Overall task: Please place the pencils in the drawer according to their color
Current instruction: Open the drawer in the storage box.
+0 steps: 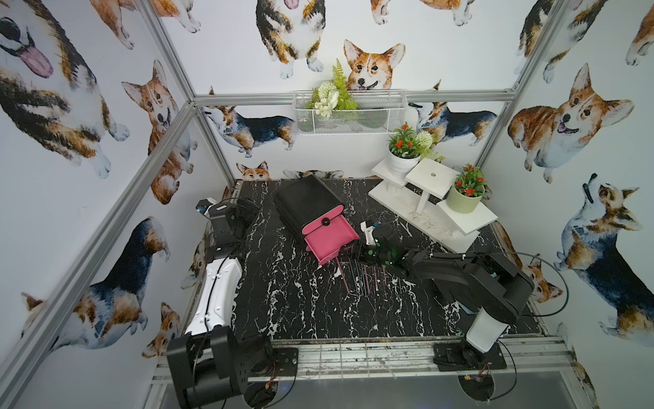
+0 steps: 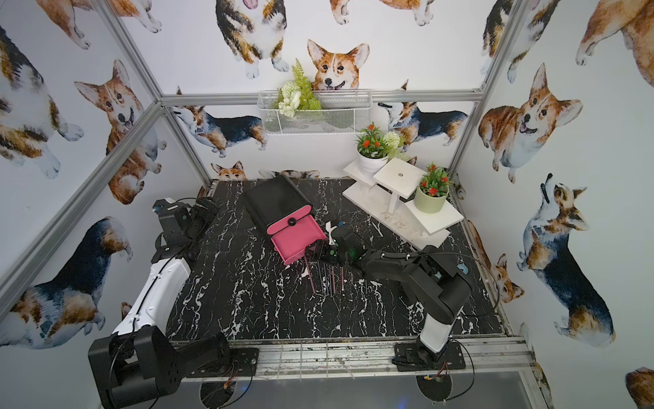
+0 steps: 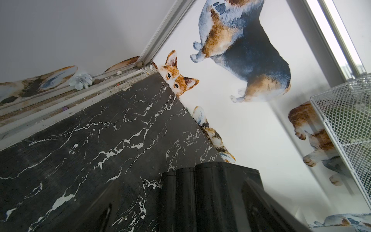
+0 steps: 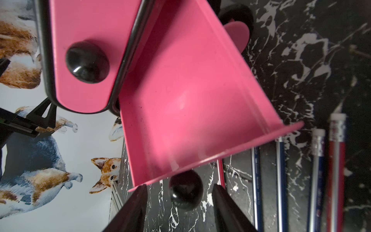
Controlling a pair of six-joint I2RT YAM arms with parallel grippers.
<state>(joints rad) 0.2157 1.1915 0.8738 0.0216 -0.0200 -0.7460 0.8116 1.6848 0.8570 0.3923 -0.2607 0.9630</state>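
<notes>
Straddles knob of open drawer with right jaws parted, gripping nothing; leaves it empty, ready for pencils lying just right. Holds left jaws wide, far left.

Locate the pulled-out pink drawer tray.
In both top views, the drawer tray juts from the black cabinet mid-table, toward the right gripper, with pencils lying beside its front.

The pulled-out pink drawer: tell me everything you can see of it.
The pulled-out drawer is a glossy pink tray, empty, slid out of the black cabinet under a closed pink front. Its round black knob sits between the right gripper's open jaws, gaps on both sides. Pencils lie on the tabletop beside its front.
</notes>
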